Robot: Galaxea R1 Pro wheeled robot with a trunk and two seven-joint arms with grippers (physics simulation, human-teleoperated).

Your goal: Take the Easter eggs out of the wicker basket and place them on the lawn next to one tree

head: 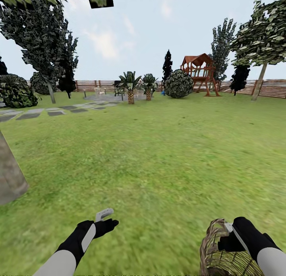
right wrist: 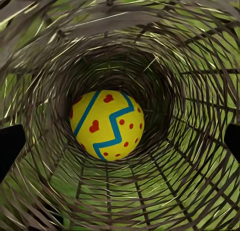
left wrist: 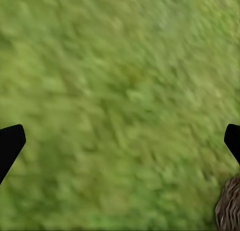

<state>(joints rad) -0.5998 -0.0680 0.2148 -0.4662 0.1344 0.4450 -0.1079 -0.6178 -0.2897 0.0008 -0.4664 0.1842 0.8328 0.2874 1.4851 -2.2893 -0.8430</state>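
Task progress, judged from three views. The right pincer (head: 229,232) sits at the rim of the basket (head: 216,254), which stands on the lawn (head: 159,156) at the robot's right. The right wrist view looks straight down the woven wall (right wrist: 45,66) onto one egg (right wrist: 106,124) lying at the bottom; its dark fingertips (right wrist: 10,146) stand wide apart at the frame's edges, holding nothing. No other egg appears inside, though the basket's walls may hide part of the bottom. The left pincer (head: 104,216) hovers over bare grass (left wrist: 120,91), its tips (left wrist: 11,143) likewise spread and empty, with the basket's edge (left wrist: 230,206) nearby. A thick grey trunk (head: 10,172) stands close at the left. No egg shows on the grass there. At least one egg therefore remains to be lifted out; the whereabouts of the other two cannot be told.
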